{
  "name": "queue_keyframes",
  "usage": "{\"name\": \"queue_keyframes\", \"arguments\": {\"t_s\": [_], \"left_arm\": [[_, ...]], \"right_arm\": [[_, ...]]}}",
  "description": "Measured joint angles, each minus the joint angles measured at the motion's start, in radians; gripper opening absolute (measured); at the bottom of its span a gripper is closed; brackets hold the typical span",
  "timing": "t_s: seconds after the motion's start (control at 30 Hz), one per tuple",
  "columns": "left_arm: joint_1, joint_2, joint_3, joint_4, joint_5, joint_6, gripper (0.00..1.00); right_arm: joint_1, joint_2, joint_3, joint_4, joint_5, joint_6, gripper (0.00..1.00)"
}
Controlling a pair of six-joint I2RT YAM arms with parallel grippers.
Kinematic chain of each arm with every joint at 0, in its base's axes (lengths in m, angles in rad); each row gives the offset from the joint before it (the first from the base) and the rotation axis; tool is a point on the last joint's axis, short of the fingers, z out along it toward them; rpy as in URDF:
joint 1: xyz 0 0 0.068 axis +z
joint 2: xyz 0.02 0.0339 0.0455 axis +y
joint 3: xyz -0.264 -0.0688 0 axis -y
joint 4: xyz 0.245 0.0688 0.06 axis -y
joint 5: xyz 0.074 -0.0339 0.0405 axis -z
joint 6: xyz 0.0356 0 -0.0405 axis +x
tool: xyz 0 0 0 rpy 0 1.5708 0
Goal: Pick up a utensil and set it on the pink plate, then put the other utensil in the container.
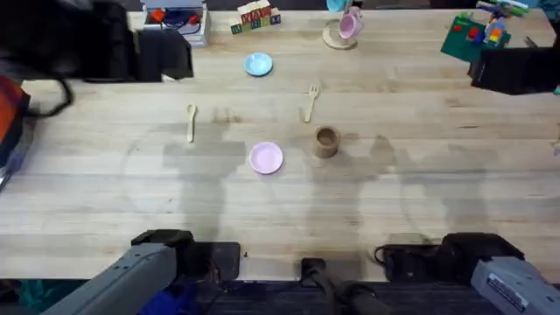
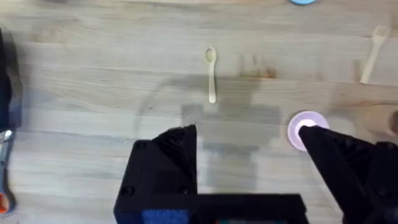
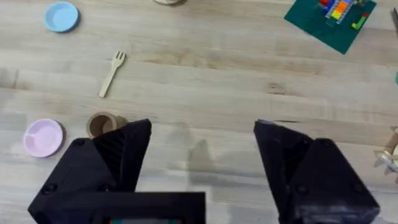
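You see two grey arm links on black bases at 7 and 5 o'clock overhead; the right one carries a white label. Your left end effector (image 2: pixel 249 168) and right end effector (image 3: pixel 202 168) have chunky, angular matte-black fingers, with blue showing at the left mount.

Light wooden plank surface (image 1: pixel 437 192). Resting directly on it: wooden spoon (image 1: pixel 191 121) at left centre; wooden fork (image 1: pixel 310 101) well apart to its right; brown wooden cup (image 1: pixel 326 141) upright just below the fork; pink plate (image 1: pixel 265 158) near the cup's left. Far side: blue plate (image 1: pixel 257 64), pink mug (image 1: pixel 349 26) on a mug stand, green brick baseplate (image 1: pixel 471 37), letter blocks (image 1: pixel 255 16).
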Motion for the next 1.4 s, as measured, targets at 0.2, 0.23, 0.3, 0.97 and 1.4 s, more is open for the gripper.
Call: {"name": "queue_keyframes", "arguments": {"t_s": [0.2,0.23,0.3,0.97,1.4], "left_arm": [[0.005,0.027,-0.195,0.169,-0.003,0.007,0.993],[0.013,0.033,-0.225,0.193,-0.001,0.015,0.991],[0.037,0.052,-0.265,0.229,0.011,0.032,0.99],[0.158,0.494,-0.297,0.465,0.068,0.134,0.993],[0.158,0.624,-0.298,0.529,0.083,0.134,0.993]], "right_arm": [[0.0,0.0,0.0,0.0,0.0,0.0,0.996],[0.0,0.0,0.0,0.0,0.0,0.0,0.996],[0.0,0.0,0.0,0.0,0.0,0.0,0.997],[0.0,0.0,0.0,0.0,0.0,0.0,0.996],[0.0,0.0,0.0,0.0,0.0,0.0,0.996]]}}
